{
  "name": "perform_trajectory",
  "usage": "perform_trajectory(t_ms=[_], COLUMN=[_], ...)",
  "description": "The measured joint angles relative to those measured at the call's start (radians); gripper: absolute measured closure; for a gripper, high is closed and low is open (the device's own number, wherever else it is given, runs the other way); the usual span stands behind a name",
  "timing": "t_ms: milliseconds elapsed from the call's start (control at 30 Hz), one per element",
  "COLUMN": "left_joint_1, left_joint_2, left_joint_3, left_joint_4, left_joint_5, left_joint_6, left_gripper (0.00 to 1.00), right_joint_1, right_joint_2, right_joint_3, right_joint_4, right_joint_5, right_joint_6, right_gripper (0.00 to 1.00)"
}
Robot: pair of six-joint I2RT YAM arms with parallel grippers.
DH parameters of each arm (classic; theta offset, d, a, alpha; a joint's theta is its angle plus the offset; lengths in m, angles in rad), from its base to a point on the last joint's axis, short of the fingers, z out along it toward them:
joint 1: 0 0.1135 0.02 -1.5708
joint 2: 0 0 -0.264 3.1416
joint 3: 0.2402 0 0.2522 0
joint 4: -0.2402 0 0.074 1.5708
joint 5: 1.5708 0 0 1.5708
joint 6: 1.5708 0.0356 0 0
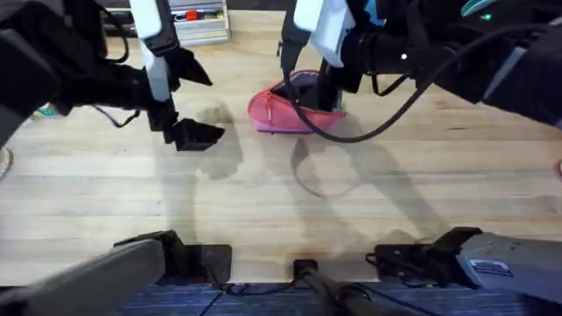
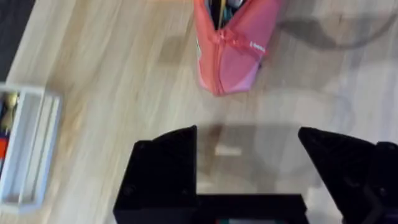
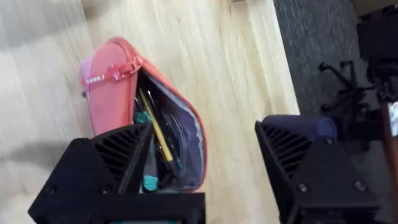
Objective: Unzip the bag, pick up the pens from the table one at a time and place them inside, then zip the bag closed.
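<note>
The pink bag (image 1: 279,112) lies at the middle back of the table (image 1: 281,202) with its zip open and grey lining showing (image 3: 189,134). A yellow pen (image 3: 155,132) lies inside it, with dark and teal things beside it that I cannot make out. My right gripper (image 1: 330,95) hangs open just over the bag's right end, one finger (image 3: 118,155) above the opening and the other beyond the bag's edge. My left gripper (image 1: 195,133) is open and empty above bare wood left of the bag (image 2: 233,50).
A white organiser tray (image 1: 200,22) (image 2: 25,149) with small items stands at the back left, also seen beside my left gripper. Past the table's far edge is dark carpet with an office chair (image 3: 348,93). Bare wood stretches in front of the bag.
</note>
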Motion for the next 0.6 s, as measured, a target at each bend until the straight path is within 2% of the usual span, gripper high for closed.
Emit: perform_trajectory(t_ms=[133,267,467,600], left_joint_1=[0.0,0.0,0.0,0.0], left_joint_2=[0.111,0.218,0.334,0.371], left_joint_3=[0.0,0.0,0.0,0.0], left_joint_4=[0.078,0.122,0.15,0.154], left_joint_5=[0.081,0.151,0.247,0.285], left_joint_6=[0.042,0.057,0.066,0.066], left_gripper=[0.008,0.008,0.008,0.008], right_joint_1=[0.0,0.0,0.0,0.001], right_joint_2=[-0.004,-0.004,-0.004,-0.004], right_joint_3=[0.0,0.0,0.0,0.0], right_joint_4=[0.0,-0.001,-0.002,-0.008], right_joint_5=[-0.001,-0.001,-0.012,-0.056], right_joint_6=[0.139,0.355,0.672,0.809], right_gripper=[0.005,0.005,0.003,0.005])
